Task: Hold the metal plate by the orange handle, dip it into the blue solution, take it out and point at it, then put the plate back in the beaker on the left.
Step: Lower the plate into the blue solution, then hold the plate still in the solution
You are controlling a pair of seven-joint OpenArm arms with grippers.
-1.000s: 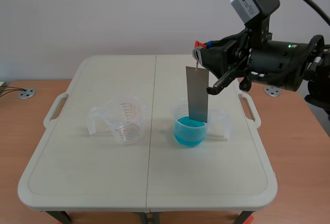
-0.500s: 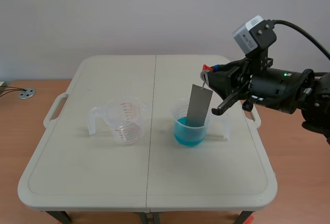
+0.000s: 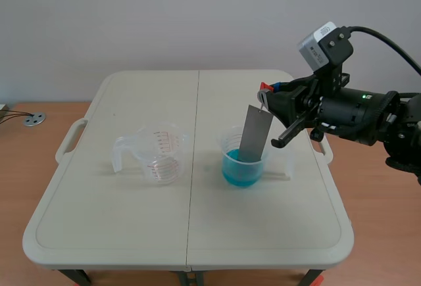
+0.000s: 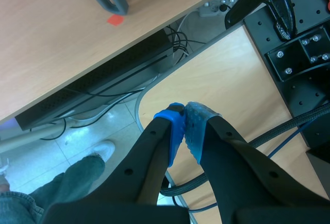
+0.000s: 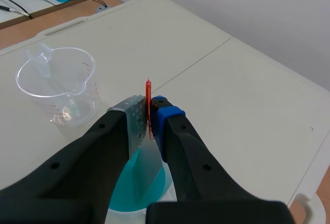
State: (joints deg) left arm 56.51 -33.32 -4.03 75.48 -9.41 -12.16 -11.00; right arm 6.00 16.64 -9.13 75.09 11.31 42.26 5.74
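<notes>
On the table (image 3: 131, 220), at 3 o'clock from the empty beaker (image 3: 160, 154): blue-solution beaker (image 3: 242, 167), hiding the tilted metal plate's (image 3: 254, 135) dipped lower end. At the plate's 12 o'clock, right gripper (image 5: 149, 118) clamped on the orange handle (image 5: 148, 100). Pinched closed on nothing, off-table: left gripper (image 4: 184, 126).

- Two clear cups: one empty cup (image 3: 160, 154) and one cup of blue liquid (image 3: 243, 164).
- One metal plate (image 3: 254, 135).
- One orange handle (image 3: 264, 89), at the top of that plate.
- One white table (image 3: 118, 227).
- Two table grips: a grip (image 3: 71, 138) on the empty cup's side and a grip (image 3: 320, 140) on the opposite side.
- Two grippers: the right gripper (image 5: 149, 121) and the left gripper (image 4: 184, 123), each with two fingers, four in all.
- One arm (image 3: 355, 112) in the scene view, carrying one camera box (image 3: 324, 41).
- Two round metal discs on the wooden top: a disc (image 3: 33, 119) and a disc (image 3: 348, 116).
- One shoe (image 4: 100, 152) and one trouser leg (image 4: 51, 193), seen past the left gripper.
</notes>
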